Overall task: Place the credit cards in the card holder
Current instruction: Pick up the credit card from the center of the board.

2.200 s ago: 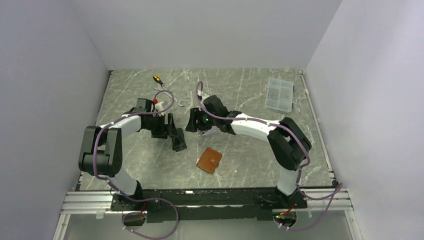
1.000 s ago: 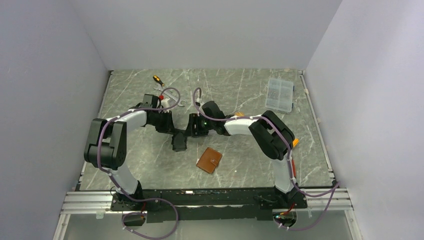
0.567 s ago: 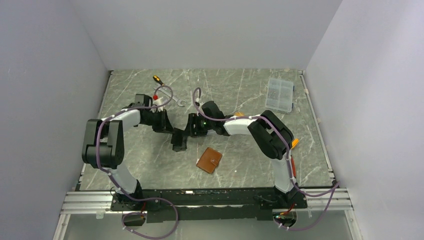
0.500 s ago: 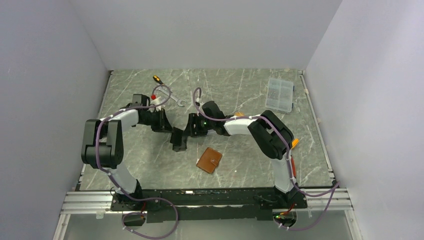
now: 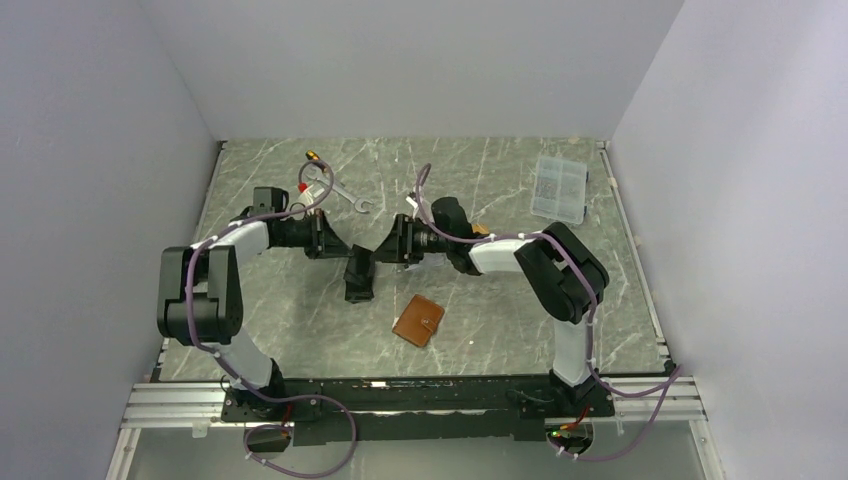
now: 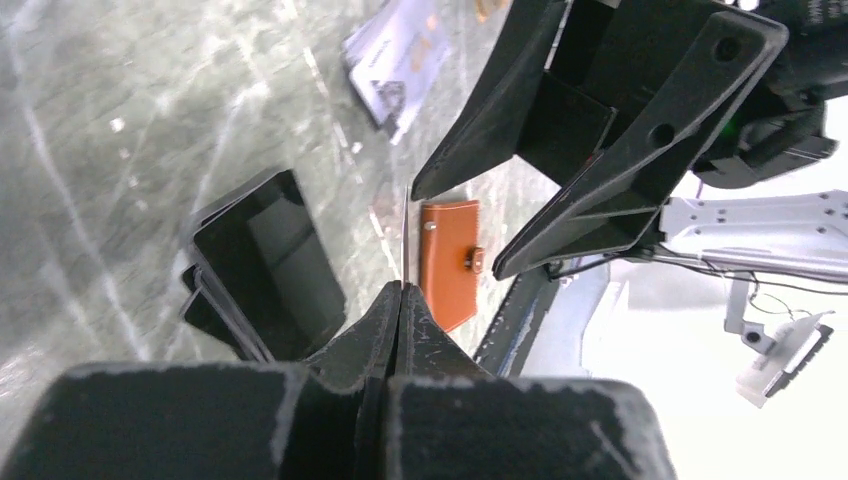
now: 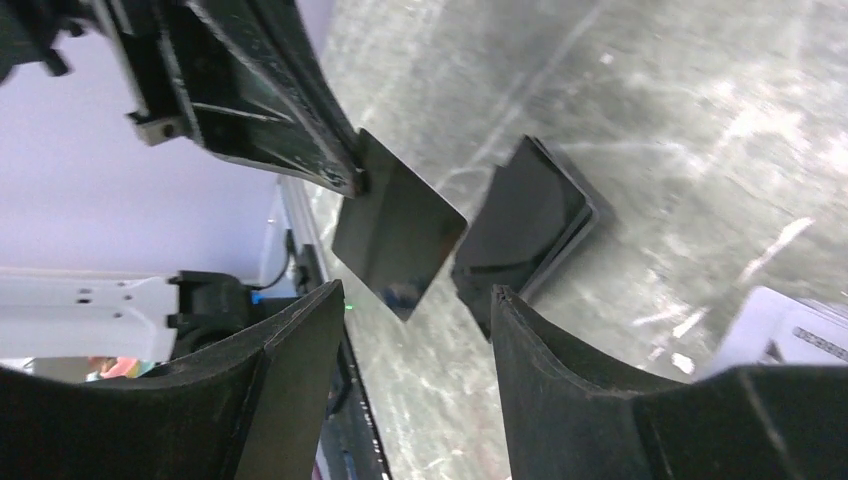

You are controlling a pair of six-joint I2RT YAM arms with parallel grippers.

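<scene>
My left gripper is shut on the edge of a thin, glossy dark-grey credit card, which shows edge-on in the left wrist view. It holds the card above the table, left of centre. My right gripper faces it with its jaws open and nothing between them, the card's free corner just in front of the tips. The tan-brown card holder lies closed on the table nearer the front, snap button up. More cards lie on the marble beyond the right gripper.
A stack of dark cards lies on the table under the two grippers. At the back left are a screwdriver and a wrench. A clear plastic box stands at the back right. An orange card peeks out beside the right arm.
My left jaws have closed onto the card. The right gripper has barely moved overall and stays part open. The left wrist has shifted slightly back and left.
</scene>
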